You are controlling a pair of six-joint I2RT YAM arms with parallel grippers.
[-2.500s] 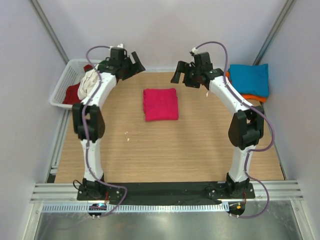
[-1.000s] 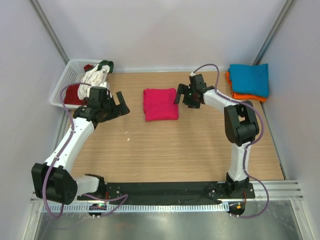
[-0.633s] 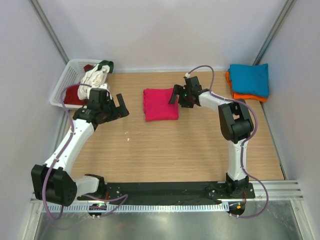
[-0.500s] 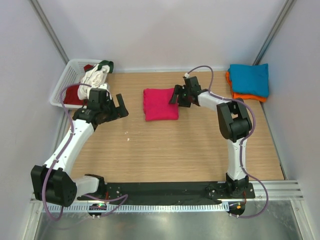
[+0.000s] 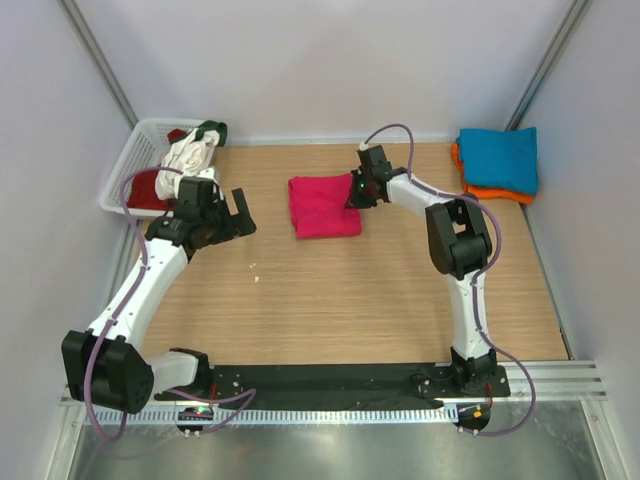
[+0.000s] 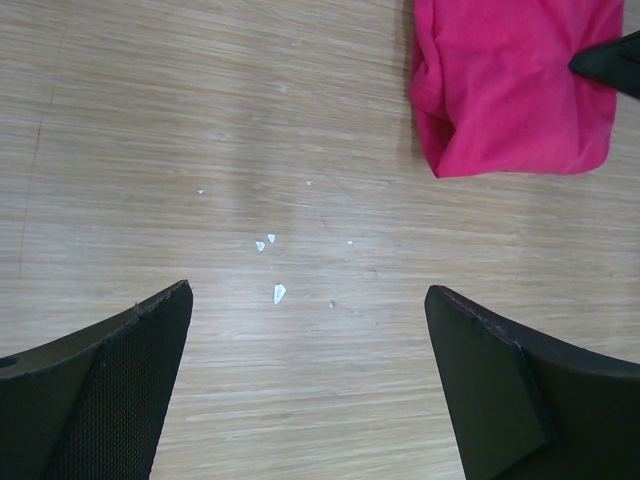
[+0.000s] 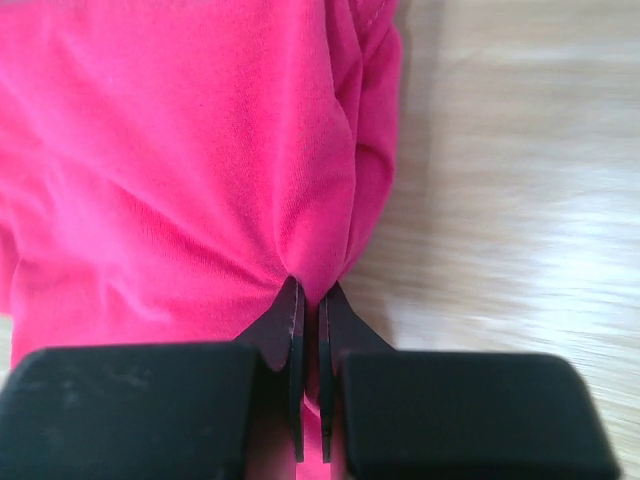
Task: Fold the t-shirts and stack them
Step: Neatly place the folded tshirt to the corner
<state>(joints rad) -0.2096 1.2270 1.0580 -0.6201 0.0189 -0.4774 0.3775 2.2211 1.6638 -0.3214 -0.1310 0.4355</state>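
Right claw [image 7: 308, 290]: pinched almost closed on a fold at the right edge of the magenta-pink t-shirt [image 7: 180, 150]; the cloth puckers where the two tips bite.
Pink shirt: folded to a rough square, lying flat on the wooden table [image 5: 350, 300].
Right arm [image 5: 455, 235]: reaches the pink shirt from its right, with the elbow standing between the shirt and the folded stack.
Left claw [image 6: 308, 290]: fingers spread wide and holding nothing, over bare wood to the left of the pink shirt and on its near side, apart from it.
White flecks [image 6: 278, 292]: a few small bits scattered on the wood, to the left of the pink shirt and nearer than it, seen between the left claw's fingers.
Basket [image 5: 118, 175]: white lattice, well to the left of the pink shirt, beyond the left claw.
Basket load: white cloth [image 5: 185, 155], dark red cloth [image 5: 145, 187] and green cloth [image 5: 212, 130], heaped unfolded.
Stack: the teal-blue t-shirt [image 5: 500, 155] lies folded on the orange t-shirt [image 5: 492, 192], well to the right of the pink shirt.
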